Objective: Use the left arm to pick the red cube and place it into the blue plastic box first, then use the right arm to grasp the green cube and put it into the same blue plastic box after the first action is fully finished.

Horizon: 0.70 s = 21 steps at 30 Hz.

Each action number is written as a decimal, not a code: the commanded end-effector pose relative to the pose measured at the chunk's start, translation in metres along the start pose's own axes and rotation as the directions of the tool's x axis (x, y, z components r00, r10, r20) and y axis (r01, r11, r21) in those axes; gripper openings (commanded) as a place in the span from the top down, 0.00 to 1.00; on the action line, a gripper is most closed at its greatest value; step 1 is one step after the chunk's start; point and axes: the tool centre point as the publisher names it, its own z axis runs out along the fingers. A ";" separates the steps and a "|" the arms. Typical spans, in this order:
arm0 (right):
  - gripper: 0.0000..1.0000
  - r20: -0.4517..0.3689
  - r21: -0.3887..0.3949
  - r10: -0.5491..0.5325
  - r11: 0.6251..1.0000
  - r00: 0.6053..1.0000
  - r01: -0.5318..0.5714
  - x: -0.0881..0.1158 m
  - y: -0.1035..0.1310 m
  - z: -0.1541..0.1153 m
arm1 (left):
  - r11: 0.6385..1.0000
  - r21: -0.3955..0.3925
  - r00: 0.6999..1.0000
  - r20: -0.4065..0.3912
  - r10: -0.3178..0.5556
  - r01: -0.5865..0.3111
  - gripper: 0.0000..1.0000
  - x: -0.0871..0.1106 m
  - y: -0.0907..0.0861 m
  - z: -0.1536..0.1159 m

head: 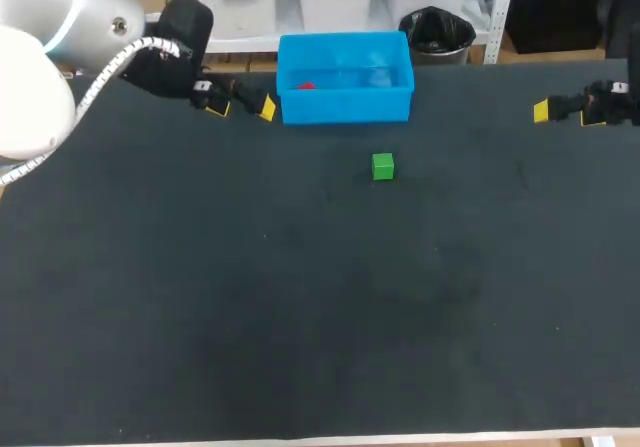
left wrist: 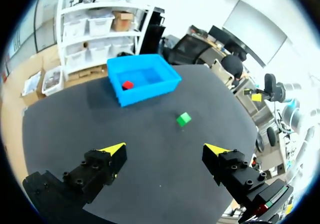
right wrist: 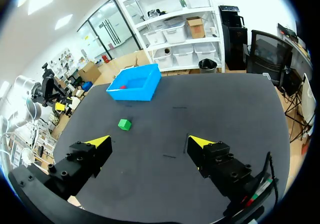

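Note:
The red cube (head: 305, 86) lies inside the blue plastic box (head: 345, 108) at the table's far edge; it also shows in the box in the left wrist view as the red cube (left wrist: 128, 85) in the blue box (left wrist: 145, 90). The green cube (head: 382, 166) sits on the dark tabletop in front of the box, right of its middle. My left gripper (head: 240, 105) hovers open and empty just left of the box. My right gripper (head: 565, 112) is open and empty at the far right. The green cube (right wrist: 124, 125) lies well to the left of the right gripper (right wrist: 149, 145), and the green cube (left wrist: 183, 119) to the right of the left gripper (left wrist: 165, 151).
The table (head: 300, 307) is a broad black surface with nothing else on it. Its front edge runs along the near side, and its back edge runs just behind the box.

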 end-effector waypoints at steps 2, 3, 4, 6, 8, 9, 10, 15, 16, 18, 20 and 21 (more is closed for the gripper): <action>0.00 -0.017 0.007 0.014 1.000 1.000 -0.014 0.008 0.003 0.001 | 1.000 0.006 1.000 0.006 0.002 -0.002 0.00 0.001 0.001 -0.001; 0.00 -0.034 0.021 0.016 1.000 0.999 -0.016 0.014 0.009 0.003 | 1.000 0.006 1.000 0.006 0.002 -0.002 0.00 0.001 0.001 -0.001; 0.00 -0.035 0.021 0.019 1.000 0.999 -0.019 0.017 0.015 0.004 | 1.000 0.006 1.000 0.006 0.002 -0.002 0.00 0.001 0.001 -0.001; 0.00 -0.053 0.026 0.018 1.000 0.998 -0.016 0.021 0.025 0.008 | 1.000 0.006 1.000 0.006 0.002 -0.002 0.00 0.001 0.001 -0.001; 0.00 -0.065 0.040 0.019 0.999 0.998 -0.016 0.021 0.033 0.014 | 1.000 0.006 1.000 0.006 0.002 -0.002 0.00 0.001 0.001 -0.001; 0.00 -0.064 0.040 0.018 0.999 0.998 -0.016 0.019 0.036 0.016 | 1.000 0.006 1.000 0.006 0.002 -0.002 0.00 0.001 0.001 -0.001; 0.00 -0.062 0.047 0.019 0.999 0.998 -0.016 0.016 0.039 0.018 | 1.000 0.006 1.000 0.006 0.002 -0.002 0.00 0.001 0.001 -0.001; 0.00 -0.081 0.106 0.010 0.994 0.997 -0.002 0.001 0.055 0.033 | 1.000 0.006 1.000 0.006 0.002 -0.002 0.00 0.001 0.001 -0.001; 0.00 -0.085 0.119 0.013 0.993 0.996 -0.003 -0.004 0.060 0.036 | 1.000 0.006 1.000 0.006 0.002 -0.002 0.00 0.001 0.001 -0.001; 0.00 -0.110 0.151 0.017 0.989 0.994 -0.001 -0.012 0.070 0.044 | 1.000 0.006 1.000 0.006 0.002 -0.002 0.00 0.001 0.001 -0.001; 0.00 -0.150 0.197 0.034 0.980 0.988 -0.004 -0.017 0.080 0.055 | 1.000 0.006 1.000 0.006 0.002 -0.002 0.00 0.001 0.001 -0.001; 0.00 -0.168 0.214 0.039 0.977 0.985 -0.002 -0.021 0.085 0.060 | 1.000 0.006 1.000 0.006 0.002 -0.002 0.00 0.001 0.001 -0.001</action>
